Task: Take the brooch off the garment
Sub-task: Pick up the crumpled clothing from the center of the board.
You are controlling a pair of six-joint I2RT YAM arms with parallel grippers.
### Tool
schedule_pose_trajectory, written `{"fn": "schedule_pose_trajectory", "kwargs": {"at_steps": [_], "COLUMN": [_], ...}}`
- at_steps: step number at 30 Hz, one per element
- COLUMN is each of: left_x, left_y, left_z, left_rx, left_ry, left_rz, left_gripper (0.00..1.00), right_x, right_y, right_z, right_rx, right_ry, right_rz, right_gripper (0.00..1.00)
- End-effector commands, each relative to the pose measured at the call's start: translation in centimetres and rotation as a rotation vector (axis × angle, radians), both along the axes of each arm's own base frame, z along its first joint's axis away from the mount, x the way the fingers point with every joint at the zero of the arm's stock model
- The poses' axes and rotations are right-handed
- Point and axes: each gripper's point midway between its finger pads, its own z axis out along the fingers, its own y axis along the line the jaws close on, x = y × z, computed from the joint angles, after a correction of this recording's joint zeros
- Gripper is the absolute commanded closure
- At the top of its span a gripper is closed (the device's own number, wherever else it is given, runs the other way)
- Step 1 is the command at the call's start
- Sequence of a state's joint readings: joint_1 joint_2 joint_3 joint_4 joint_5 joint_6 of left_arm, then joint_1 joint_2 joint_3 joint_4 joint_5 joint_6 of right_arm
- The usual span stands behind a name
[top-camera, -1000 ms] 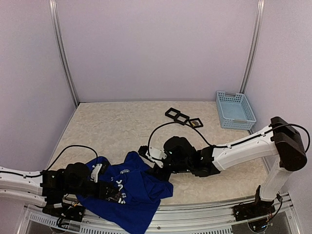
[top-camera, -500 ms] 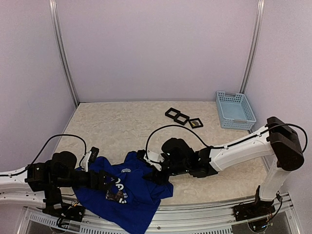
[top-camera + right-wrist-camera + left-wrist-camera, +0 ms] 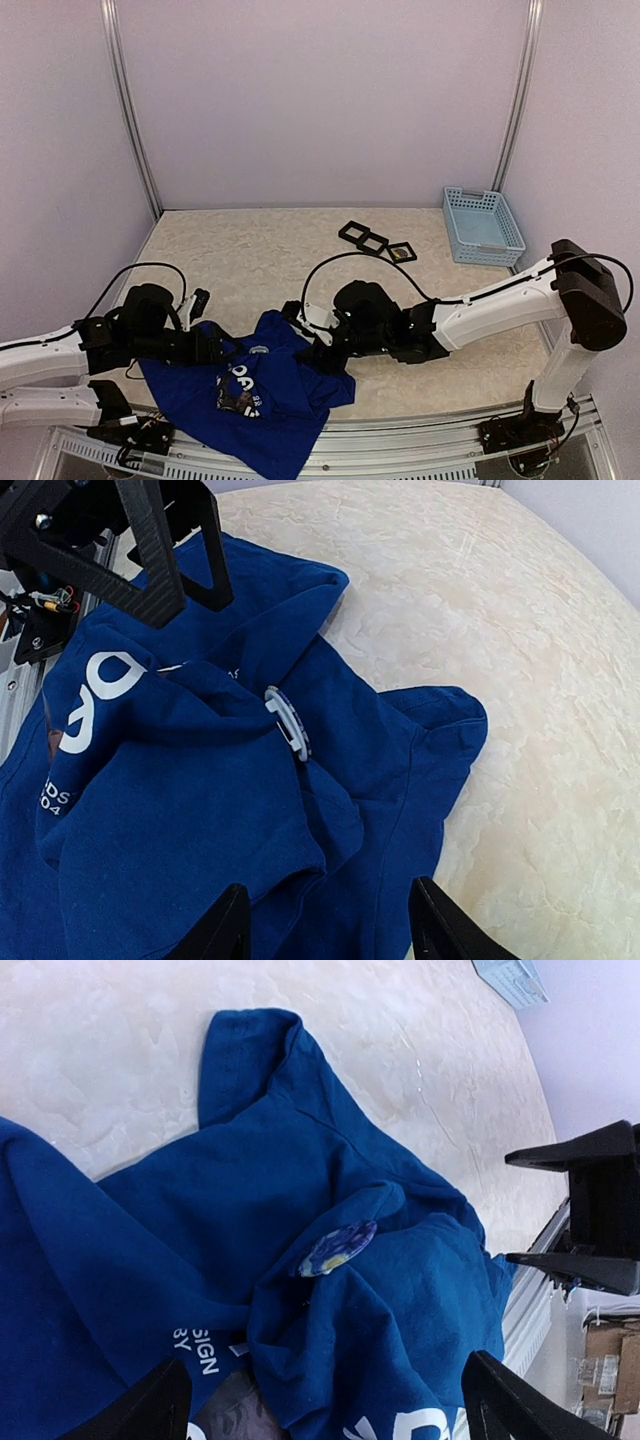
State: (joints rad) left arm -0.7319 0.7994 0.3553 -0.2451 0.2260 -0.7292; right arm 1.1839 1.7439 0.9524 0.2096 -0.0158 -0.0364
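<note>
Both finger pairs stand apart, I see: left gripper [image 3: 325, 1365] nine o'clock of the round blue-patterned brooch [image 3: 335, 1248] on the royal-blue cloth T-shirt [image 3: 200, 1210], right gripper [image 3: 328, 886] three o'clock.

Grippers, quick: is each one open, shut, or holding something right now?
Left gripper: open wide above the garment, holding nothing.
Right gripper: open, jaws apart over the garment, holding nothing.

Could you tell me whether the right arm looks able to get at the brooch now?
Probably yes: the brooch sits exposed on a fold of the garment, just ahead of the right end effector, whose jaws stand open; nothing blocks the way.
</note>
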Motion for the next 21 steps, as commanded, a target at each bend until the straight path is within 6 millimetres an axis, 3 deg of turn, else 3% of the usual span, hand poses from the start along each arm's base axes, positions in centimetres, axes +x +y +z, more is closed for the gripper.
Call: {"fn": "schedule_pose_trajectory", "kwargs": {"at_steps": [1,4,12,15,19,21], "left_x": [0.0,-0.1,0.8,0.8,0.9,1.1], "left_y": [-1.8,-2.5,-3.2,-3.5,-4.0,-4.3], "left_z": [-0.2,-0.8,-2.3,-2.8,-3.3,-3.3], "left_rx": [-0.041,-0.053,-0.060,-0.067,-0.077,-0.082], "left_ry": [0.009,0.036,0.075,0.092,0.101,0.094], "left_rz": [-0.090,-0.114,-0.127,-0.141,-0.159,-0.170], "left_gripper": [0.11,0.18,0.19,0.26,0.45,0.66], "right_x": [0.3,0.5,0.6,0.5,0.6,0.4], "right_y": [-0.7,-0.9,-1.2,-1.3,-1.5,-1.6], "right_z": [1.2,1.6,2.1,2.3,2.5,2.9], "right_rx": [0.015,0.018,0.028,0.029,0.034,0.044], "right_ry": [-0.035,-0.046,-0.060,-0.064,-0.070,-0.074], "right_rz": [-0.029,-0.039,-0.046,-0.047,-0.050,-0.039], "right_gripper": [0.45,0.45,0.45,0.45,0.46,0.46]}}
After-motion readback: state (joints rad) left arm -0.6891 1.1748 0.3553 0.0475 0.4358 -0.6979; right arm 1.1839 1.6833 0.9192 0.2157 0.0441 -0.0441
